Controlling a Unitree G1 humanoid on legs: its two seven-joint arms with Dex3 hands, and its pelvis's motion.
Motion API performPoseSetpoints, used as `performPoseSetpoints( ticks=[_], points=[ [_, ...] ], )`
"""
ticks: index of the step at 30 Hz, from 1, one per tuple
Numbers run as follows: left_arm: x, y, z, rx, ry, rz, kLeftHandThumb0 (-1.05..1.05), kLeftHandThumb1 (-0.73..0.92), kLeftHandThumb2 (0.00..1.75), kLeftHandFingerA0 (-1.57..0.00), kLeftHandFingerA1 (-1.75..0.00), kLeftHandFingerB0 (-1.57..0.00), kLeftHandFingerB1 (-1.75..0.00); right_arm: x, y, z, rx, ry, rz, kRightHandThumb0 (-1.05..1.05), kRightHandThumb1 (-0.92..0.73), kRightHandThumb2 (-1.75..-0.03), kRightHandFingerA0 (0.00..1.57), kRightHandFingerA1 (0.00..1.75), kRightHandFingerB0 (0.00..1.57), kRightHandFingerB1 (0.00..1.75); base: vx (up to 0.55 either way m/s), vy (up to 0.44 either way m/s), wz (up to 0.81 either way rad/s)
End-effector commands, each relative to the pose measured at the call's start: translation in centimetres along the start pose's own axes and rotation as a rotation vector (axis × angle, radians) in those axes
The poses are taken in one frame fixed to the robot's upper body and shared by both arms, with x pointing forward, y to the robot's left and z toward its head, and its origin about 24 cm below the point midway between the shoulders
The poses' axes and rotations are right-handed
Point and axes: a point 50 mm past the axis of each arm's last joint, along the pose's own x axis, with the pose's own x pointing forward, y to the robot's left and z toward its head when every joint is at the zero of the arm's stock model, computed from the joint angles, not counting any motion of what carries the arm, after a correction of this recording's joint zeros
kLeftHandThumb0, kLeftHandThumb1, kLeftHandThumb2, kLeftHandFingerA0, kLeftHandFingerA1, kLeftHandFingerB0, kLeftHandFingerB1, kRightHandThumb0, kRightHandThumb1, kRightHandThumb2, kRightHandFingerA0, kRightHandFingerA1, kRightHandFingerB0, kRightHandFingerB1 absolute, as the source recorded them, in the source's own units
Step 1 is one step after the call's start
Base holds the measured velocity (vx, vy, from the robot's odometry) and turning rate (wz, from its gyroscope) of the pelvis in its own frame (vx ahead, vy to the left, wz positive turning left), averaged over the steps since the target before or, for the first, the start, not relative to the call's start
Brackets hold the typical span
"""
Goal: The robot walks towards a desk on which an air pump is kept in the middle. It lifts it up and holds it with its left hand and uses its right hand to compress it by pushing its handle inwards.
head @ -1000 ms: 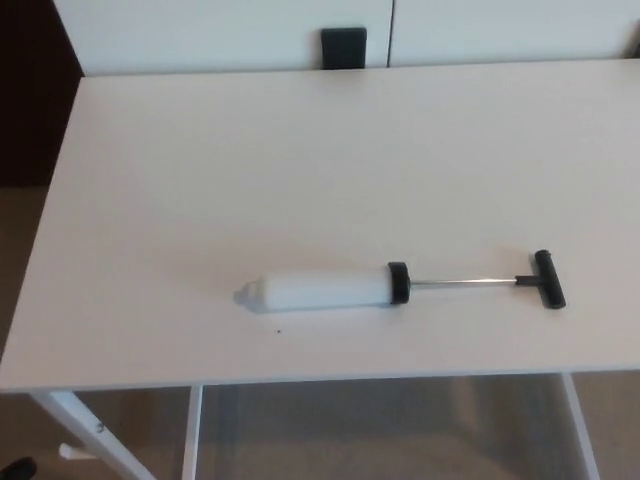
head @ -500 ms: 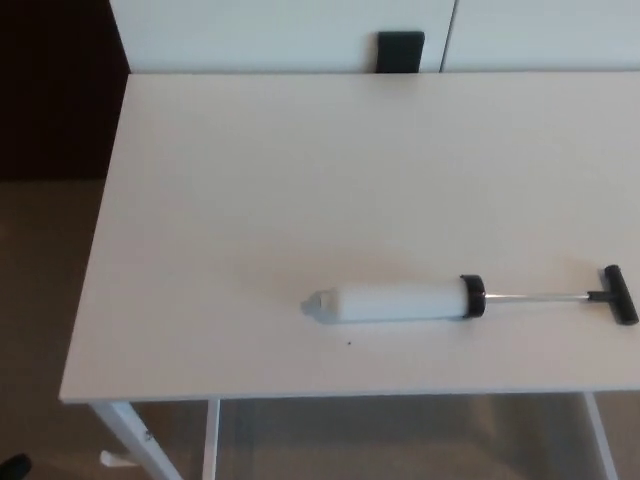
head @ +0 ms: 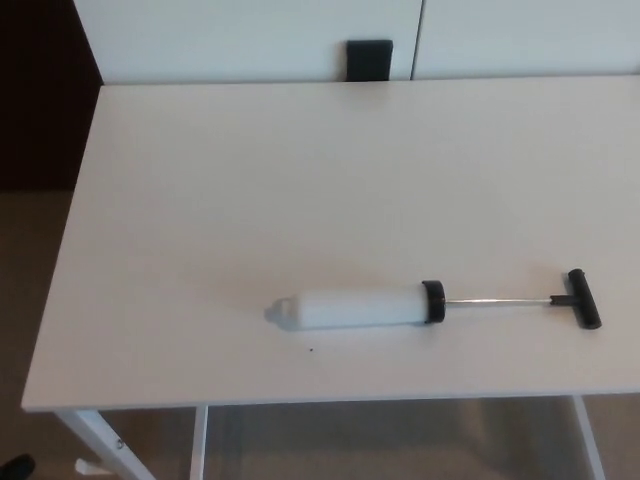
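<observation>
air pump (head: 400,305) lying flat on white desk (head: 250,180), toward near edge, right of centre. white barrel pointing left, black collar (head: 432,301) at its right end, thin metal rod (head: 497,300) drawn out to black t-handle (head: 583,298) far right. small black block (head: 369,59) beyond far edge. no robot hands showing, so finger state impossible to tell.

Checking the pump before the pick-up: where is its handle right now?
In the head view the black T-handle lies flat on the desk, far right near the front edge, its rod fully extended from the white barrel.
</observation>
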Motion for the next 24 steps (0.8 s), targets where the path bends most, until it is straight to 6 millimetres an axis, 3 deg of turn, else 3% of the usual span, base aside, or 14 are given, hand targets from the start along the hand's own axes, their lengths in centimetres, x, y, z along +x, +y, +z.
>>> performPoseSetpoints(
  ticks=[1,2,5,7,9,12,13,17,18,19,20,21,23,24],
  points=[
    [-0.4,0.7,0.1,-0.028,-0.002,0.017,-0.15,0.71,0.63,-0.43,-0.49,-0.4,-0.45,-0.4,-0.7,0.2,-0.017,-0.024,-0.028,-0.26,-0.62,-0.58,0.76,0.53,0.57,0.45,0.0,0.0,0.0],
    [-0.6,1.0,-0.2,-0.024,-0.011,0.037,-0.13,0.73,0.61,-0.54,-0.51,-0.38,-0.4,-0.8,-0.8,0.2,-0.031,-0.038,-0.02,-0.31,-0.6,-0.58,0.77,0.53,0.57,0.44,0.0,0.0,0.0],
    [-1.0,1.3,-0.4,-0.013,-0.024,0.067,-0.13,0.73,0.61,-0.54,-0.51,-0.38,-0.4,-1.3,-0.9,0.2,-0.051,-0.057,-0.004,-0.31,-0.6,-0.58,0.77,0.53,0.57,0.44,0.0,0.0,0.0],
    [-1.7,2.3,0.0,-0.055,-0.062,0.067,-0.11,0.74,0.6,-0.44,-0.5,-0.28,-0.38,-2.1,-0.9,0.3,-0.09,-0.076,0.042,-0.32,-0.58,-0.57,0.75,0.56,0.57,0.45,0.0,0.0,0.0],
    [-3.3,4.0,1.3,-0.08,-0.132,0.142,-0.11,0.65,0.58,-0.51,-0.49,-0.32,-0.37,-3.7,-1.0,0.6,-0.168,-0.135,0.063,-0.32,-0.56,-0.56,0.77,0.54,0.58,0.44,0.0,0.0,0.0],
    [-4.9,5.1,2.5,-0.093,-0.185,0.21,-0.08,0.62,0.58,-0.44,-0.43,-0.35,-0.37,-5.7,-1.2,1.1,-0.191,-0.187,0.088,-0.36,-0.57,-0.56,0.83,0.53,0.6,0.44,0.0,0.0,0.0],
    [-6.2,6.1,3.6,-0.055,-0.244,0.262,-0.14,0.6,0.58,-0.39,-0.61,-0.32,-0.36,-7.0,-1.4,1.4,-0.191,-0.213,0.106,-0.36,-0.56,-0.55,0.81,0.54,0.62,0.44,0.0,0.0,0.0],
    [-8.9,7.5,6.7,0.008,-0.391,0.355,-0.16,0.62,0.59,-0.34,-0.52,-0.25,-0.33,-9.3,-1.8,2.2,-0.197,-0.263,0.141,-0.38,-0.56,-0.55,0.81,0.53,0.64,0.44,0.0,0.0,0.0],
    [-10.8,6.3,10.1,0.104,-0.561,0.372,-0.18,0.67,0.6,-0.22,-0.3,-0.25,-0.3,-10.0,-1.7,2.6,-0.208,-0.285,0.15,-0.37,-0.58,-0.56,0.82,0.53,0.63,0.44,0.0,0.0,0.0],
    [-12.1,5.2,11.9,0.171,-0.671,0.376,-0.18,0.67,0.6,-0.22,-0.3,-0.25,-0.3,-10.2,-1.6,2.7,-0.214,-0.295,0.154,-0.37,-0.58,-0.56,0.82,0.53,0.63,0.44,0.0,0.0,0.0],
    [-12.1,5.2,11.9,0.171,-0.671,0.376,-0.18,0.67,0.6,-0.22,-0.3,-0.25,-0.3,-10.2,-1.6,2.7,-0.214,-0.295,0.154,-0.37,-0.58,-0.56,0.82,0.53,0.63,0.44,0.0,0.0,0.0],
    [-14.3,1.9,15.8,0.283,-0.868,0.348,-0.25,0.61,0.59,-0.21,-0.29,-0.25,-0.29,-10.2,-1.1,2.7,-0.237,-0.307,0.158,-0.32,-0.61,-0.57,0.83,0.54,0.61,0.45,0.0,0.0,0.0],
    [-17.2,-1.9,18.8,0.378,-1.068,0.318,-0.25,0.61,0.59,-0.21,-0.29,-0.25,-0.29,-10.1,-0.5,2.6,-0.261,-0.318,0.162,-0.32,-0.61,-0.57,0.83,0.54,0.61,0.45,0.0,0.0,0.0],
    [-18.9,-4.8,20.7,0.462,-1.182,0.267,-0.33,0.62,0.59,-0.18,-0.29,-0.23,-0.29,-9.9,-0.1,2.4,-0.276,-0.324,0.17,-0.38,-0.59,-0.57,0.8,0.53,0.61,0.44,0.0,0.0,0.0]
  ],
)
